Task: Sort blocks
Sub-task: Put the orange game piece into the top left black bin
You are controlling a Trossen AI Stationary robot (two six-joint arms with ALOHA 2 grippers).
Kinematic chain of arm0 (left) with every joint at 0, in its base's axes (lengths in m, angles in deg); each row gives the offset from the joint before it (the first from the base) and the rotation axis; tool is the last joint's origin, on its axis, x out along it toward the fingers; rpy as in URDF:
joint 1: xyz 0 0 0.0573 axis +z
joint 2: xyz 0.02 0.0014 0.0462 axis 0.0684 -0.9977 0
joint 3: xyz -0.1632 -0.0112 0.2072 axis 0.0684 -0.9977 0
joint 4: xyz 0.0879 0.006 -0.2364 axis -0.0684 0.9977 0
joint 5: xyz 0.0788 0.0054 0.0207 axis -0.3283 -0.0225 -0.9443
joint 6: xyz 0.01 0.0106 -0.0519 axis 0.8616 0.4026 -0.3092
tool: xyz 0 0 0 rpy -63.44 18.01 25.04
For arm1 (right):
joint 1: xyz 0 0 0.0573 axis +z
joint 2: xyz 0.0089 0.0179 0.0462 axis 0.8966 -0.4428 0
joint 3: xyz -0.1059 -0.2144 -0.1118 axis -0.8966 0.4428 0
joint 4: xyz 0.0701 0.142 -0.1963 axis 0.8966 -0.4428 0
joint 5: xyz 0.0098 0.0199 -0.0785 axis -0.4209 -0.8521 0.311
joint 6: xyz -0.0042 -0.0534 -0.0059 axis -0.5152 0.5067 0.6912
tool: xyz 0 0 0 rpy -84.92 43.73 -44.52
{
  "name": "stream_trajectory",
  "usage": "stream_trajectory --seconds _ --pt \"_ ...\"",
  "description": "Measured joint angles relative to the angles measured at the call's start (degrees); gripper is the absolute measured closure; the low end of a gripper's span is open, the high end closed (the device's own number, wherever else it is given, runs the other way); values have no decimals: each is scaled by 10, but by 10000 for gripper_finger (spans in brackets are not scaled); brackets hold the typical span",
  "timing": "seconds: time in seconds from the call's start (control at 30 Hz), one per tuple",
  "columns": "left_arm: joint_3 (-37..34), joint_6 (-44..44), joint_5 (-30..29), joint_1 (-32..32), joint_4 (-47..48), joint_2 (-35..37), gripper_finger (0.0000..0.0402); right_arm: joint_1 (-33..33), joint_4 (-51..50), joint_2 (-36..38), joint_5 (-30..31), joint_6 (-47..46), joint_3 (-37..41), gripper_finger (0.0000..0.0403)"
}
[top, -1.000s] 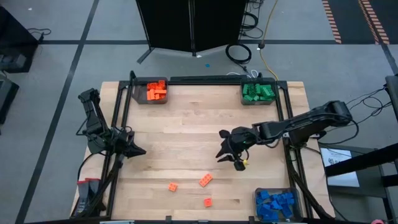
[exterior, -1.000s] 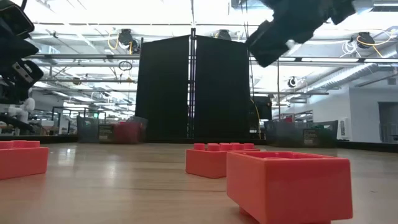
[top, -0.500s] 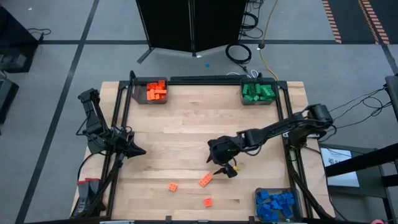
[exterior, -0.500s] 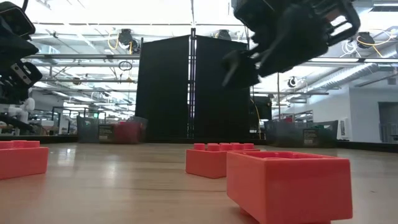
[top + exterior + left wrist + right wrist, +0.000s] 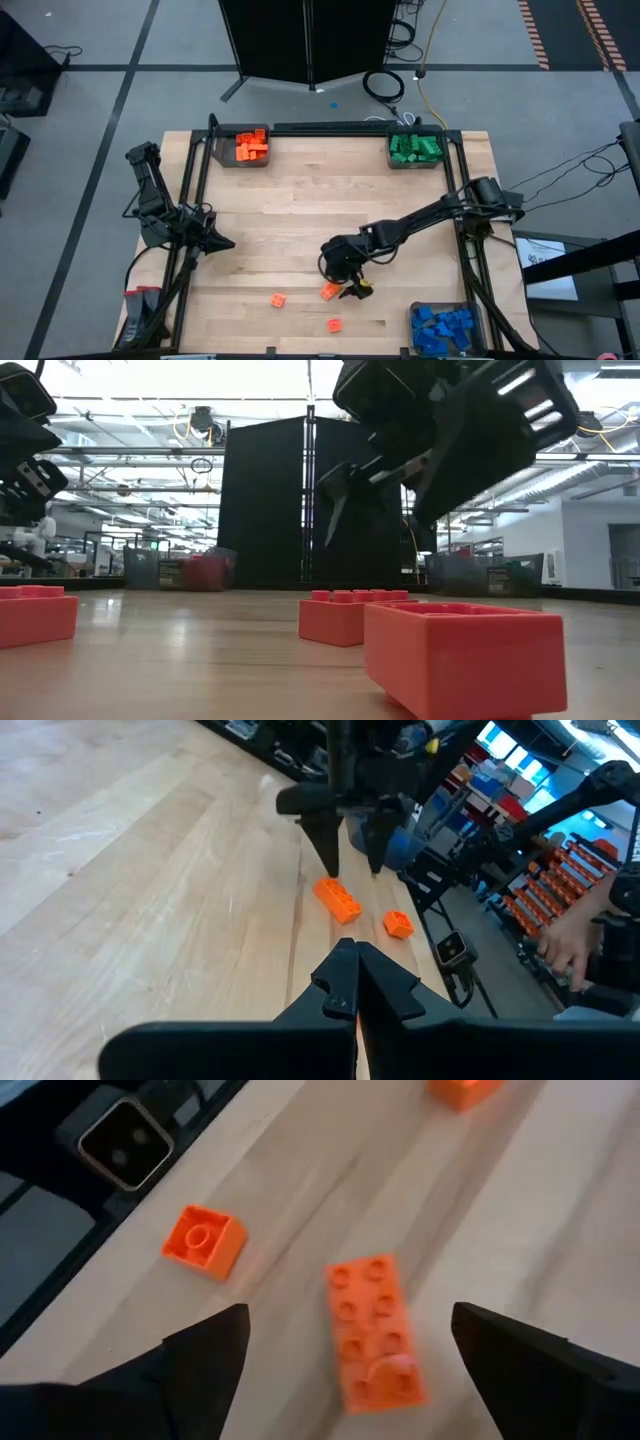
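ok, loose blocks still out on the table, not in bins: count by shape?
Oblong orange block: 1, under the open right gripper
Square orange blocks: 2
Total: 3 loose, all orange

Green or blue loose blocks: 0 on the table.

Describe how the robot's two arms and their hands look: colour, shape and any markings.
Both arms are black and slender, built of jointed segments. Each hand, the left hand and the right hand, ends in two dark pointed fingers. A small yellow marking shows beside the right hand.
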Motion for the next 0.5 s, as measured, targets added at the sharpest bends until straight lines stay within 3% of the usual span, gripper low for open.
stream_trajectory --seconds 0.3,0.4,0.5 --pt "0 2 2 0 0 -4 401 7 8 -54 41 -4 0 62" --pt "0 1 2 0 0 -4 401 10 9 -62 87 -6 -1 72" --pt "0 1 3 0 0 -4 401 16 -4 -64 148 0 -2 109"
